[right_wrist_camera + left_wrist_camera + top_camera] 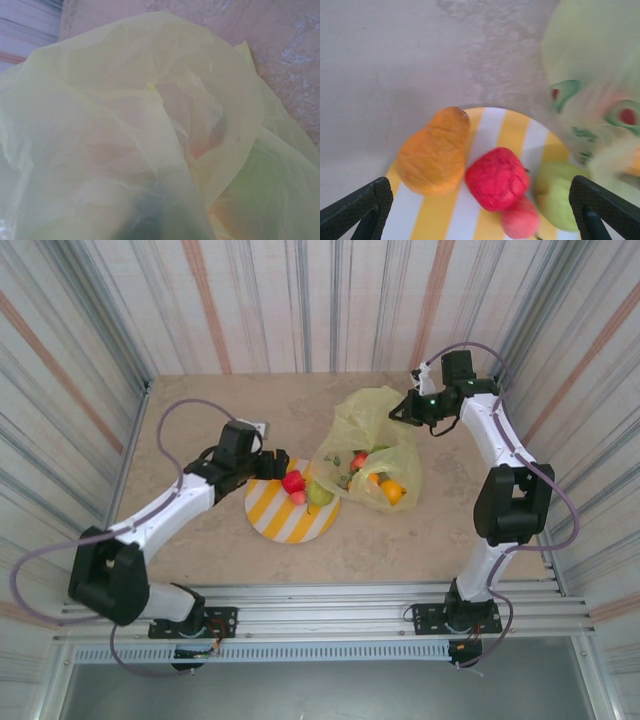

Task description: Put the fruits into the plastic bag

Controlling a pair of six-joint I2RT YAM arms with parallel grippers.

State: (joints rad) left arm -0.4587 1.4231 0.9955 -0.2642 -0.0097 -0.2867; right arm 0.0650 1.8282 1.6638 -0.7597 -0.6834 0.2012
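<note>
Nearest the arm bases, on the beige counter (420, 545): a round yellow-and-white striped plate (283, 522). On its far half, four fruits bunched together. From the left: an orange pear (434, 152), a red fruit (496, 177) just beside it, then a green apple (557, 192). Tucked against the near side of the red fruit, a smaller pink-red fruit (520, 220).

Over the plate's far left rim, the left claw (268, 468) hangs released, grasping nothing, with fingers (362, 210) spread wide to either side of the fruits.

Beyond and to the right, overlapping the plate's far-right rim, the plastic bag (368, 425) is translucent yellow-green, crinkled and printed with avocado halves. Through its side: an orange (392, 490), a small red piece (359, 460) and something green too blurred to name.

Farthest back, the right claw (400, 410) is clenched on the bag's upper edge, holding that edge up off the counter. In the right wrist view, bunched yellow-green plastic sits close against the lens.
</note>
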